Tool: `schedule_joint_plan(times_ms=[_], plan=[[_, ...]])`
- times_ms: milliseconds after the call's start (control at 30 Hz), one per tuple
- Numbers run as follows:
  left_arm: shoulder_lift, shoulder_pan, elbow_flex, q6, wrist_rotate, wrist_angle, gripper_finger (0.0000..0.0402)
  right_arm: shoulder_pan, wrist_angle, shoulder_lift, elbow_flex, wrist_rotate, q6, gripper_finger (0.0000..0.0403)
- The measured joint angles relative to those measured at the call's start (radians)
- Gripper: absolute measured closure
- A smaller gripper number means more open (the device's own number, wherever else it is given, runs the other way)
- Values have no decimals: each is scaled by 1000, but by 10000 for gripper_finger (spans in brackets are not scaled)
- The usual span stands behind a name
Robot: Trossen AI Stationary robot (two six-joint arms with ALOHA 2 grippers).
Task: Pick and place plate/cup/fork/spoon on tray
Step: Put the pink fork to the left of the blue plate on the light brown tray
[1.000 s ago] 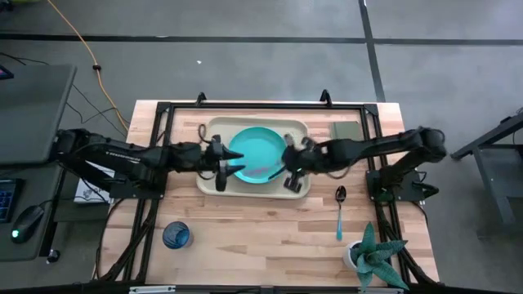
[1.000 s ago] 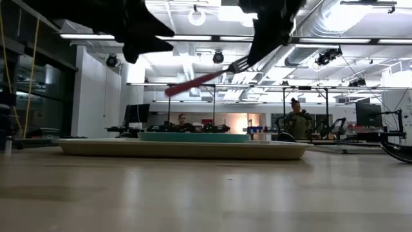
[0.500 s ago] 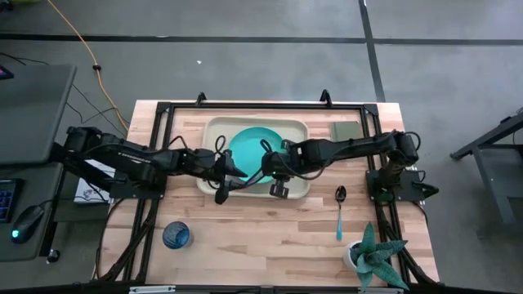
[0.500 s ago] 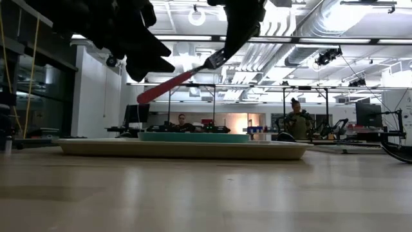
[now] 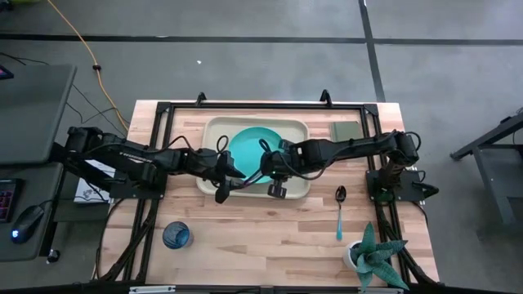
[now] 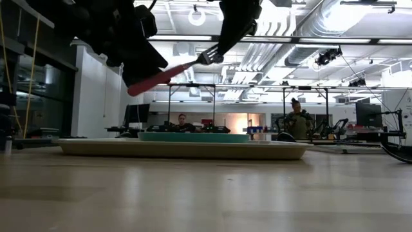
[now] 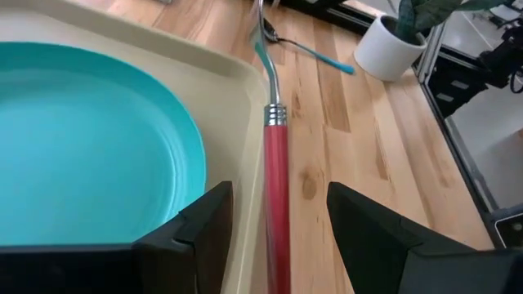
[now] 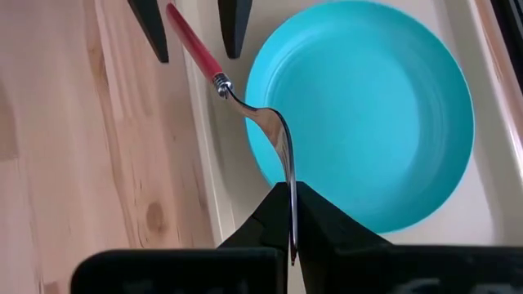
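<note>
The turquoise plate (image 5: pixel 257 149) lies flat in the beige tray (image 5: pixel 214 131). My right gripper (image 5: pixel 275 175) is shut on the red-handled fork (image 5: pixel 248 175), held in the air above the tray's near rim. My left gripper (image 5: pixel 222 177) is open. Its two fingers (image 7: pixel 204 229) stand on either side of the fork's red handle (image 7: pixel 276 204) without touching it. The dark-blue cup (image 5: pixel 176 236) stands on the table near its front left. The blue-handled spoon (image 5: pixel 340 214) lies on the table to the right of the tray. My right gripper pinches the fork's metal tine end (image 8: pixel 286 175) between its two shut fingers. The fingers come from the table's right side and lie along the fork. The fork is lifted clear of the tray. It slants, its red handle (image 6: pixel 154 78) lower and pointing toward the table's left.
A grey-green pad (image 5: pixel 346 131) lies at the far right of the table. A potted plant (image 5: pixel 372 255) stands at the near right corner. Bare wood (image 5: pixel 261 237) lies between the cup and the spoon. People sit in the room behind.
My right gripper has carried the fork toward the table's left, over the plate. The red handle has come in between my left gripper's open fingers. My left gripper has shifted a little toward the table's near edge.
</note>
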Motion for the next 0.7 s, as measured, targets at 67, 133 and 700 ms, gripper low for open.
schedule_joint_plan(times_ms=[67,133,700], plan=[[0,0,0,0,19,-5,219,0,13,0,0,1,0,403],[0,0,0,0,57,-15,220,0,20,0,0,1,0,403],[0,2,0,83,47,-53,390,0,27,0,-1,-12,1,403]])
